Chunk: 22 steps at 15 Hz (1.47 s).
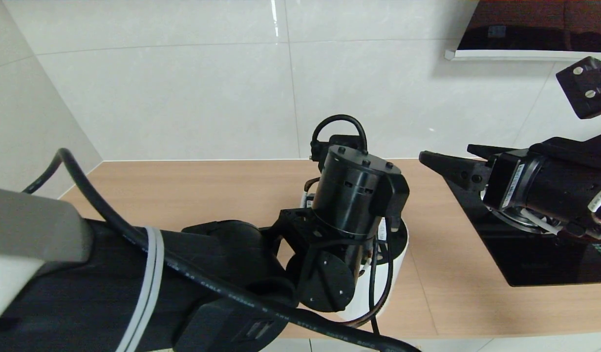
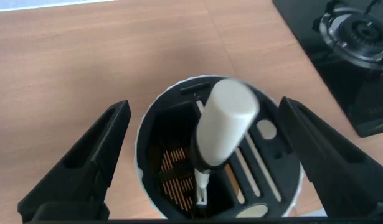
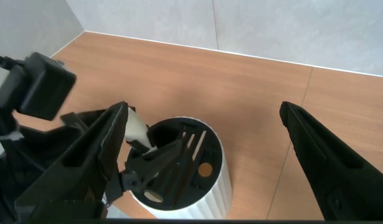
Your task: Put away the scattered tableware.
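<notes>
My left pincer [image 2: 203,104] hangs straight over the white utensil holder [image 1: 397,266], which stands on the wooden counter [image 1: 207,195] near its front edge. Both fingers [image 2: 85,165] are spread wide, one to either side of the holder's rim, and they grip nothing. Between them a utensil with a cream handle [image 2: 225,121] stands tilted in the holder's dark insert, its lower end down in one of the compartments and touching neither finger. The brownish slotted bottom shows in the compartment beside it, and the pale slots on the other side are empty. Further right, my right pincer [image 3: 202,109] is held above the counter with its fingers released and well apart, nothing in them, by the near edge of the black cooktop [image 1: 525,254] with its burner [image 2: 359,28].
</notes>
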### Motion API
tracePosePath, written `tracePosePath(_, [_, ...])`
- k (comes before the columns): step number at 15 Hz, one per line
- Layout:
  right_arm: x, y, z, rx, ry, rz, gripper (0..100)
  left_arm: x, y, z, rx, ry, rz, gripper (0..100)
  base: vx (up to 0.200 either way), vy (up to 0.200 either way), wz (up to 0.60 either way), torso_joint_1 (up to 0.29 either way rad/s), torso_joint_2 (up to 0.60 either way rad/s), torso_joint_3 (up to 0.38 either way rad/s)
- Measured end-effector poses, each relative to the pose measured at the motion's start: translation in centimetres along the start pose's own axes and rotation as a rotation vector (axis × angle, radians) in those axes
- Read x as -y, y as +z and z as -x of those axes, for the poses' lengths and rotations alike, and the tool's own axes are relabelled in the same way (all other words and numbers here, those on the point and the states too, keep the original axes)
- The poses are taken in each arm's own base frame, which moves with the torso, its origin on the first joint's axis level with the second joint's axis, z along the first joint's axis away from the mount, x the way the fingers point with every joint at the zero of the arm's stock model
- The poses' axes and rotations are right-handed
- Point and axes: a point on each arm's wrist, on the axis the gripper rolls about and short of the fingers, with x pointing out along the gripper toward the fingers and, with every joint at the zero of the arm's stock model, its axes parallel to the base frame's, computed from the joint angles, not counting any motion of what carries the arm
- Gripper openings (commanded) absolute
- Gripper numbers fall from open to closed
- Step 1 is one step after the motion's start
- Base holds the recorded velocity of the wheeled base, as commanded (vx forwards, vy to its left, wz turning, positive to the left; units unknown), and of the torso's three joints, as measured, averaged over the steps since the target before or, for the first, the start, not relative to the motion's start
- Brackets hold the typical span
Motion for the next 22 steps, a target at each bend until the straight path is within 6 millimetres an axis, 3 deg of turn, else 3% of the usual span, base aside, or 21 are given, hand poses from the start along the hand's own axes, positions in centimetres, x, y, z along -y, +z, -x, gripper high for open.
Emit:
tracePosePath(2, [0.0, 0.0, 0.0, 0.002, 0.000, 0.000, 100, -0.2, 1.4, 1.1, 0.030, -0.030, 0.054, 100, 0.000, 0.000, 0.00, 0.000, 0.00, 0.000])
tracePosePath(5, [0.0, 0.1, 0.1, 0.010, -0.004, -0.002, 100, -1.7, 5.2, 4.7, 0.101, -0.130, 0.161, 100, 0.000, 0.000, 0.00, 0.000, 0.00, 0.000])
tracePosePath(8, [0.7, 0.0, 0.6, 0.011, -0.039, -0.001, 100, -6.3, 9.1, 10.3, 0.188, -0.257, 0.246, 100, 0.000, 0.000, 0.00, 0.000, 0.00, 0.000])
tracePosePath(10, [1.3, 0.1, 1.6, 0.026, -0.073, -0.003, 100, -10.9, 9.9, 14.1, 0.227, -0.343, 0.269, 100, 0.000, 0.000, 0.00, 0.000, 0.00, 0.000])
tracePosePath(13, [2.5, -0.2, 4.5, 0.055, -0.148, -0.005, 100, -17.2, 8.2, 19.9, 0.247, -0.417, 0.260, 100, 0.000, 0.000, 0.00, 0.000, 0.00, 0.000])
tracePosePath(16, [4.1, -0.9, 9.2, 0.102, -0.249, 0.006, 100, -21.5, 4.7, 25.6, 0.209, -0.343, 0.253, 100, 0.000, 0.000, 0.00, 0.000, 0.00, 0.000])
tracePosePath(19, [4.7, -1.7, 14.7, 0.139, -0.349, 0.016, 100, -23.4, 1.2, 30.3, 0.235, -0.233, 0.266, 100, 0.000, 0.000, 0.00, 0.000, 0.00, 0.000])
tracePosePath(22, [4.0, -3.1, 21.0, 0.167, -0.429, 0.073, 100, -23.9, -2.5, 34.2, 0.288, -0.118, 0.260, 100, 0.000, 0.000, 0.00, 0.000, 0.00, 0.000])
